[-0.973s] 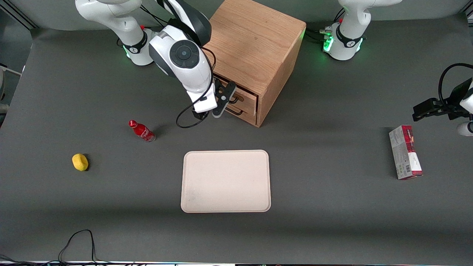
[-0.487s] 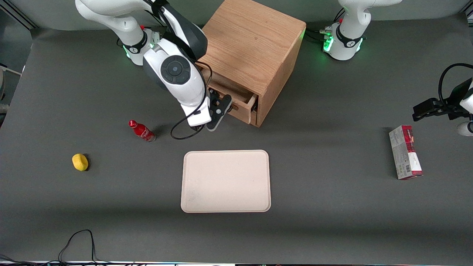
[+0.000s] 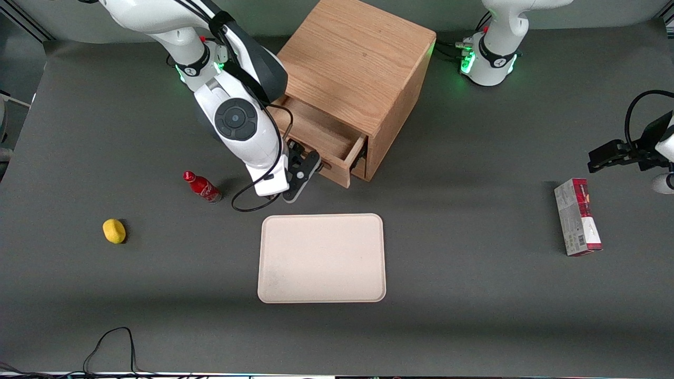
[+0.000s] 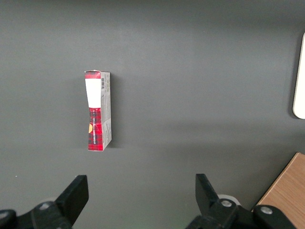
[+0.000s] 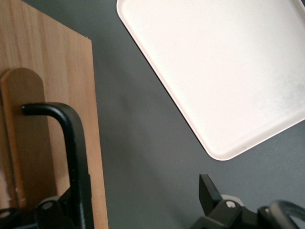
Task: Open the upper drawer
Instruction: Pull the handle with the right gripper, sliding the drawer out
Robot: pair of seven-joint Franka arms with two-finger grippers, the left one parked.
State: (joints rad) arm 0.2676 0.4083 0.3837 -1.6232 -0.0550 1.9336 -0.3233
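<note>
Since a second earlier, the upper drawer (image 3: 327, 138) had slid well out of the wooden cabinet (image 3: 358, 79) toward the front camera, its inside now exposed, and the right arm's gripper (image 3: 304, 167) had drawn back with it. The gripper sat at the drawer's front face, well above the surface (image 3: 158, 295). In the right wrist view the black bar handle (image 5: 71, 152) ran along one finger, with the other finger (image 5: 209, 193) well apart from it, so the fingers were spread around the handle and not pinching it. Nearer the front camera than the drawer lay a cream tray (image 3: 321, 258). A red bottle (image 3: 202, 187) and a yellow lemon-like object (image 3: 114, 231) lay toward the working arm's end, a red-and-white carton (image 3: 577, 217) toward the parked arm's.
</note>
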